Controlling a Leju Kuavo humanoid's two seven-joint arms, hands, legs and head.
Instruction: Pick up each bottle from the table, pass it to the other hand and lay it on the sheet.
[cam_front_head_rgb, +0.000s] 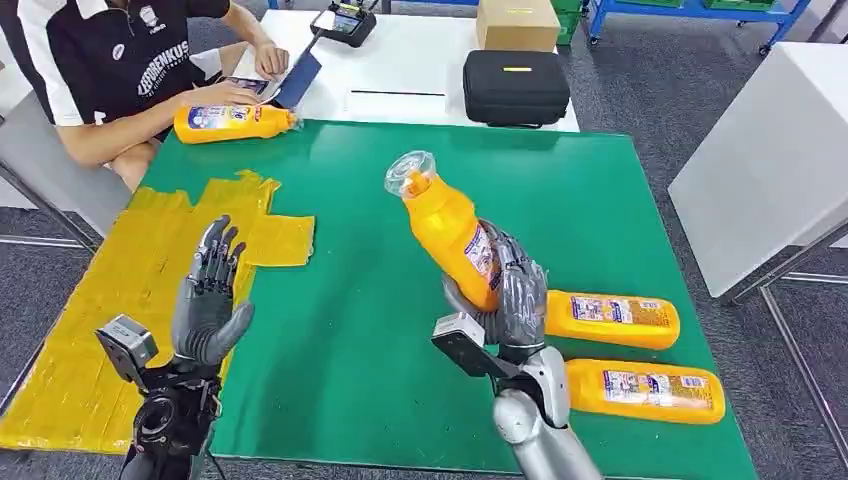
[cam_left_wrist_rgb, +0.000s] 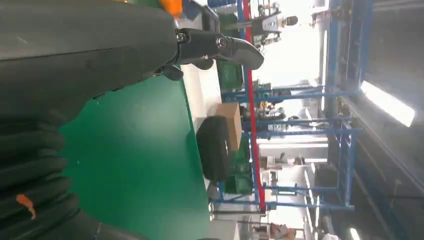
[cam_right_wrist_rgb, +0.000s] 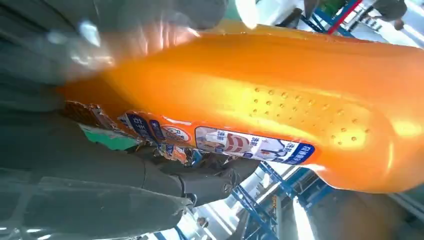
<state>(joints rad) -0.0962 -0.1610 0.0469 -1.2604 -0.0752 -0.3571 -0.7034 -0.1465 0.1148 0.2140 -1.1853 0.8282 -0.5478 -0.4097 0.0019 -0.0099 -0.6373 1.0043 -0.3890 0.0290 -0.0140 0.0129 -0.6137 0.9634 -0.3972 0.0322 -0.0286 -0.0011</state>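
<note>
My right hand (cam_front_head_rgb: 510, 295) grips an orange bottle (cam_front_head_rgb: 448, 228) by its lower body and holds it up over the green mat (cam_front_head_rgb: 400, 300), the clear cap tilted up and to the left. Close up in the right wrist view, that bottle (cam_right_wrist_rgb: 280, 105) is wrapped by my fingers (cam_right_wrist_rgb: 100, 180). My left hand (cam_front_head_rgb: 208, 295) is raised over the edge of the yellow sheet (cam_front_head_rgb: 110, 300), fingers spread, holding nothing. Two more orange bottles (cam_front_head_rgb: 612, 319) (cam_front_head_rgb: 645, 390) lie on the mat beside my right arm. A further bottle (cam_front_head_rgb: 232, 122) lies at the mat's far left edge under a person's hand.
A person (cam_front_head_rgb: 120, 60) sits at the far left by a white table (cam_front_head_rgb: 400, 60) with a black case (cam_front_head_rgb: 515, 87), a cardboard box (cam_front_head_rgb: 517, 24) and a tablet. A white table (cam_front_head_rgb: 770, 160) stands to the right. The left wrist view shows the black case (cam_left_wrist_rgb: 214, 148).
</note>
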